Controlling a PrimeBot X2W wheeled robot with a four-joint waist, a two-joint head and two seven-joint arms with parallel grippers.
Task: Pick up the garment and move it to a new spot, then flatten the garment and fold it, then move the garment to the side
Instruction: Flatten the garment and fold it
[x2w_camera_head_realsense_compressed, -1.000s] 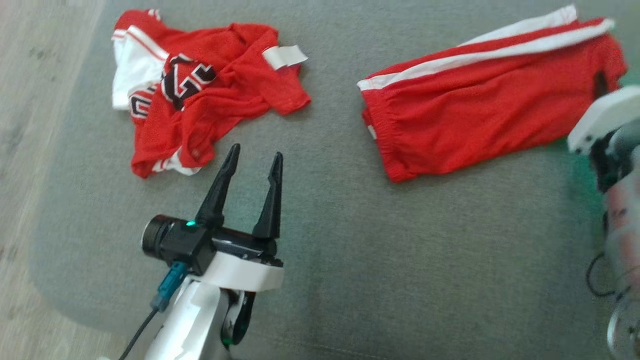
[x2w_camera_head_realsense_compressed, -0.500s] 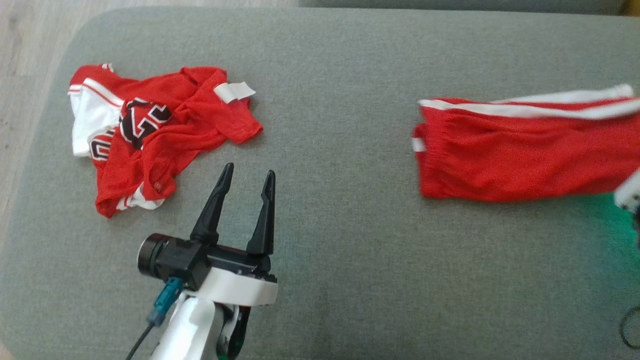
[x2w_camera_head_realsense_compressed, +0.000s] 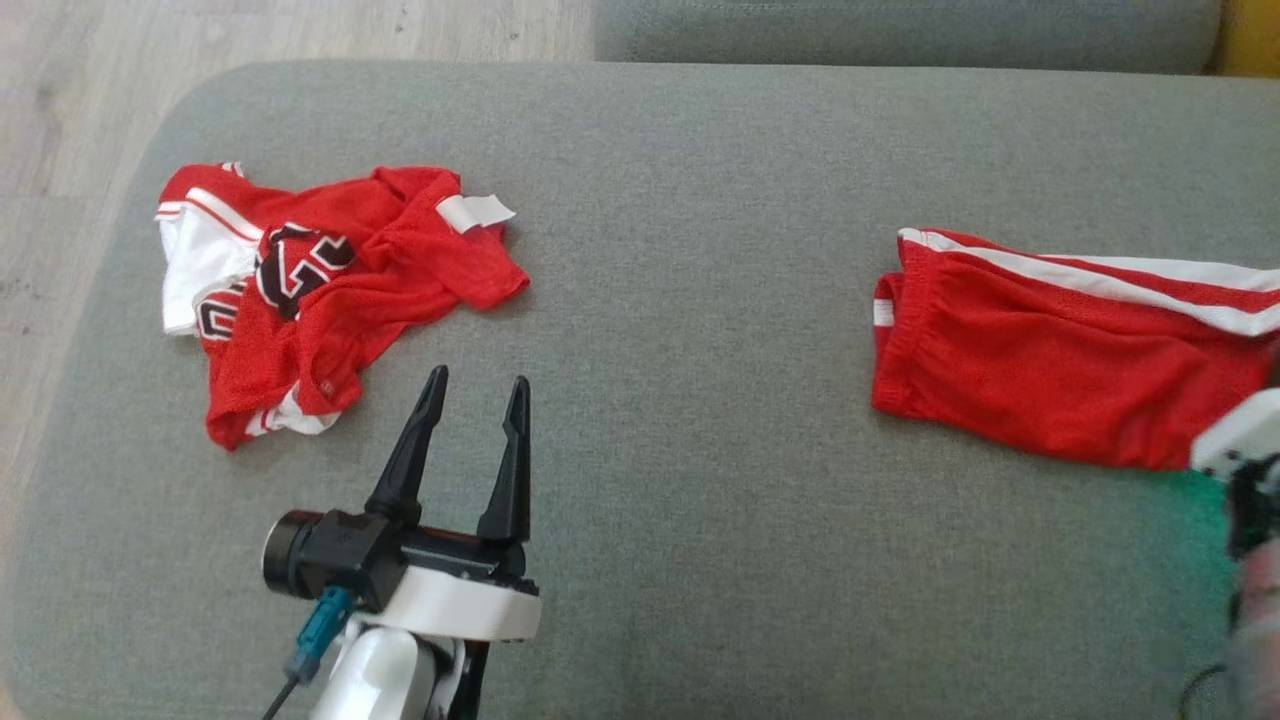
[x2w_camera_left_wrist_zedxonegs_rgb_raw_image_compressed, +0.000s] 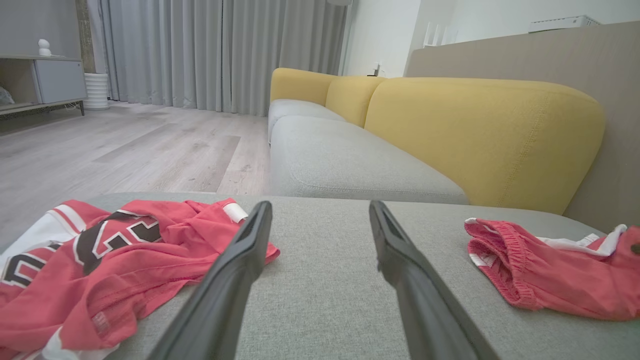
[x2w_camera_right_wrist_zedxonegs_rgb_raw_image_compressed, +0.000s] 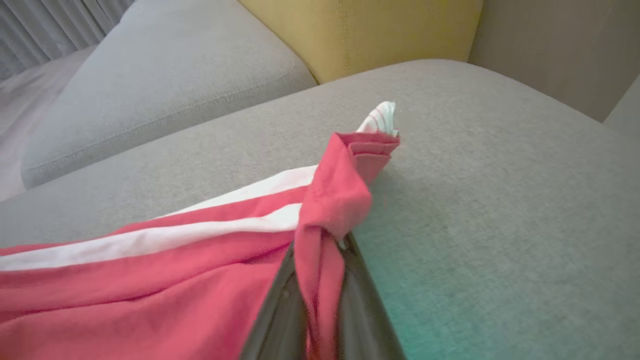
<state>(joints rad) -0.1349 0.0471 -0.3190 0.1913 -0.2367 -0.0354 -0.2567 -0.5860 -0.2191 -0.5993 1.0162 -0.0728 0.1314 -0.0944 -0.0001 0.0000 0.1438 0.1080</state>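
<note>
The right gripper (x2w_camera_right_wrist_zedxonegs_rgb_raw_image_compressed: 322, 252) is closed on a bunched corner of the red shorts (x2w_camera_head_realsense_compressed: 1050, 365), at the leg end bearing the white side stripe (x2w_camera_right_wrist_zedxonegs_rgb_raw_image_compressed: 210, 232). The cloth is pinched between the two dark fingers, and a twisted tuft rises past their tips. The shorts lie on the grey seat cushion (x2w_camera_head_realsense_compressed: 700, 300) at the robot's right, with the elastic waistband (x2w_camera_head_realsense_compressed: 893, 330) toward the centre and the rest trailing to the held corner. The left gripper (x2w_camera_head_realsense_compressed: 478, 380) is empty, its fingers parted moderately wide over bare cushion between the shorts and a crumpled red jersey (x2w_camera_head_realsense_compressed: 330, 290), touching neither. The shorts are well apart from it and the jersey is near its left finger. Handling, as judged: the fabric is thin mesh, light, limp and not fragile, so it will drape and drag from a single pinch, and folded layers may slide apart. Hems, corners and the thicker waistband appear the firmest places to grip, and two spaced holds along one edge would likely keep it flat
</note>
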